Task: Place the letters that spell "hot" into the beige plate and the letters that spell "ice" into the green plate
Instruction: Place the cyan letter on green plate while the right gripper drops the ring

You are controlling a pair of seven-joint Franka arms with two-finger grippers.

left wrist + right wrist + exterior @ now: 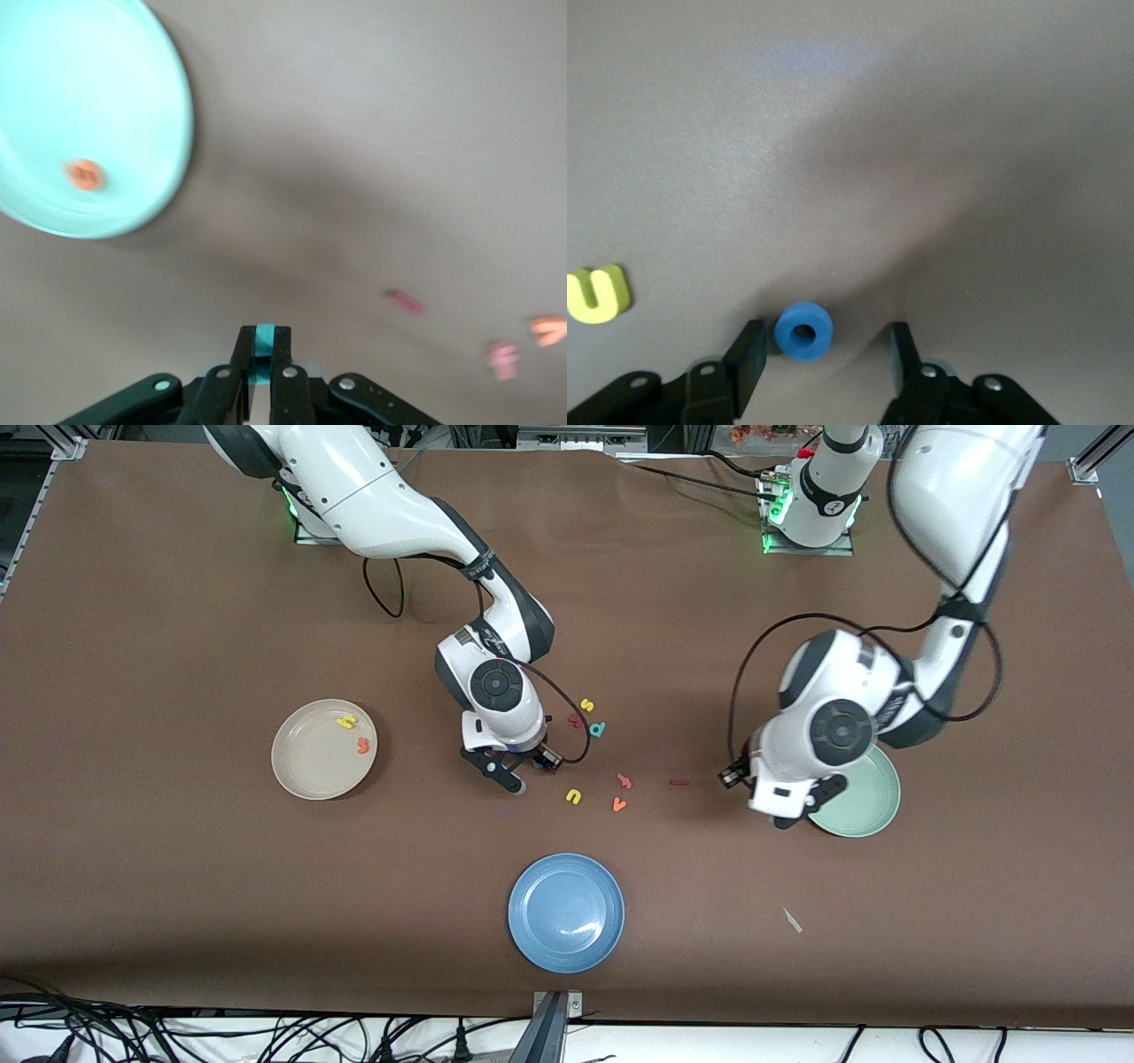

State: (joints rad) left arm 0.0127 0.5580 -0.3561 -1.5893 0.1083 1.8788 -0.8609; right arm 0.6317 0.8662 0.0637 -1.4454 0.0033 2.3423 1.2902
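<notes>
My left gripper (262, 341) is shut on the teal c (264, 333). In the front view, the left gripper (780, 793) hangs over the table beside the green plate (873, 802). In that green plate (142, 53) lies the orange e (85, 174). The dark red i (679, 782) lies flat on the table. My right gripper (824, 341) is open and low over the table, and the blue o (803, 332) sits between its fingers near one of them. The beige plate (306, 766) holds the yellow h (346, 721) and the orange t (362, 745).
Loose letters lie mid-table: yellow s (586, 705), dark red k (574, 720), teal d (597, 729), yellow u (574, 796), orange v (618, 804) and a pinkish-red letter (625, 781). A blue plate (565, 911) sits nearer the front camera. A paper scrap (791, 919) lies near it.
</notes>
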